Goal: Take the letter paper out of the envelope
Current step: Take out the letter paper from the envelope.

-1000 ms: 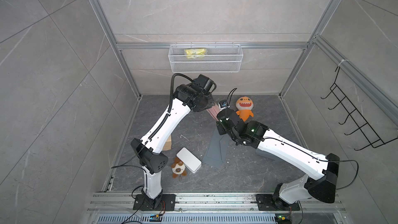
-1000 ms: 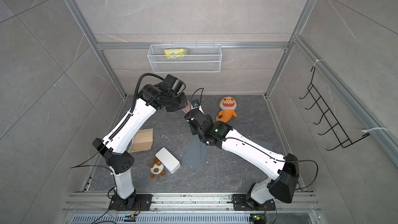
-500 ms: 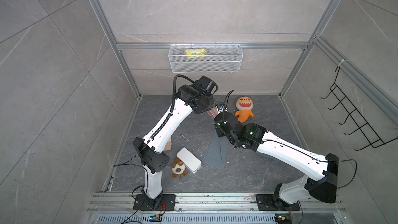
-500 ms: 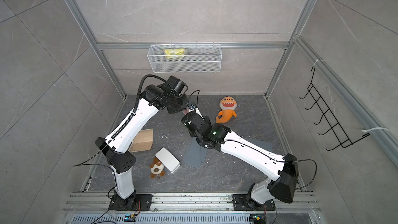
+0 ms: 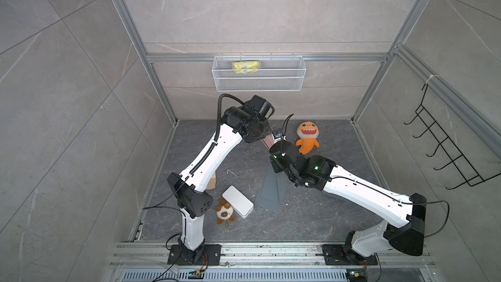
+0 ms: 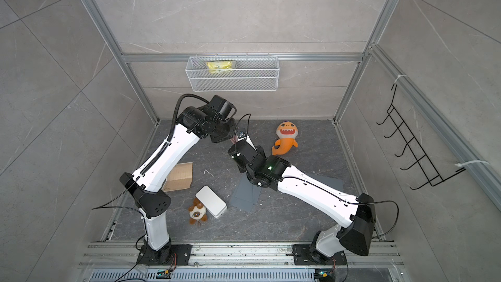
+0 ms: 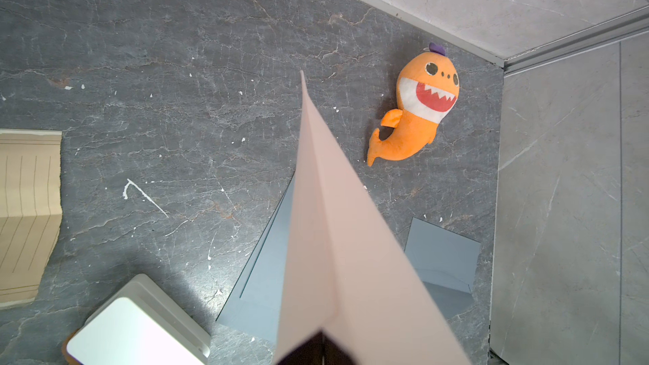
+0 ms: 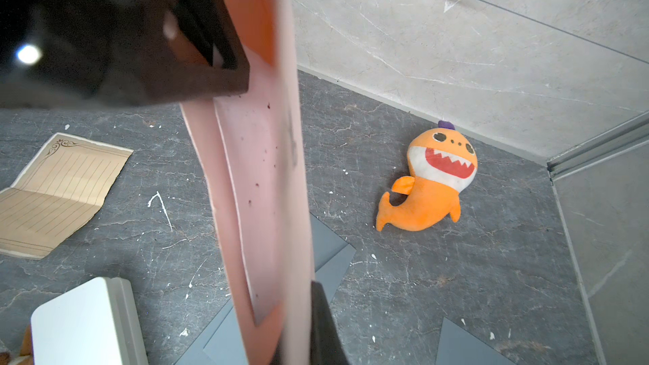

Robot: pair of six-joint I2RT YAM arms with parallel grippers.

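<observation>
The pink paper envelope (image 8: 260, 187) was held aloft above the middle of the table (image 5: 311, 221), with the left gripper (image 7: 321, 344) and the right gripper (image 8: 305, 331) both clamped shut on it. While the tan lined letter paper (image 6: 180, 176) lay flat near the table's left edge, the letter to take out was still in the envelope, so pulling it up and out with the left gripper was judged best. The orange shark plush toy (image 5: 307, 138), white rectangular box (image 5: 238, 204) and grey flat sheets (image 5: 271, 191) lay beneath.
</observation>
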